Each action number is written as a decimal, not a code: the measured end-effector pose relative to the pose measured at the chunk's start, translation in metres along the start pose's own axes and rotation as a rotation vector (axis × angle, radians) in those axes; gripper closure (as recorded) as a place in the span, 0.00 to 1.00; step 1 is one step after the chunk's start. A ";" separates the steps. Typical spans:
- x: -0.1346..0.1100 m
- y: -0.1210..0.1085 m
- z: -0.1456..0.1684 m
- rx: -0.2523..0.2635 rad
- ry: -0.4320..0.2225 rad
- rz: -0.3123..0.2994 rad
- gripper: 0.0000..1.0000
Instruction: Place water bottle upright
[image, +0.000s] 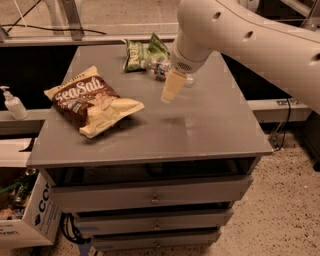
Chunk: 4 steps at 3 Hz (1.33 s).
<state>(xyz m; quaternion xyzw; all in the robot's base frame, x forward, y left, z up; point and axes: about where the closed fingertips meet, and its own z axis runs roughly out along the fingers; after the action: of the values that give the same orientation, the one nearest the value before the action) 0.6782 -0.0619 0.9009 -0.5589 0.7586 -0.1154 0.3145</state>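
1. Gripper (170, 93) hangs over mid-back of table (215, 132), just in front of water bottle (158, 68), which lies on its side.
2. Arm (250, 45) covers bottle's right end & back-right corner.
3. Green bag (141, 50) just beside bottle, back-left.
4. Brown chip bag (92, 100) takes left-middle, well apart from bottle.
5. Open lane: bare tabletop at front & right.
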 end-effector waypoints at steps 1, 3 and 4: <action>-0.011 -0.021 0.018 -0.036 0.024 0.047 0.00; -0.031 -0.037 0.046 -0.134 0.021 0.151 0.00; -0.044 -0.035 0.059 -0.150 0.011 0.172 0.00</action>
<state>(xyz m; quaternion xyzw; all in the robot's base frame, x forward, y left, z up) 0.7488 -0.0235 0.8893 -0.5130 0.8120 -0.0339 0.2764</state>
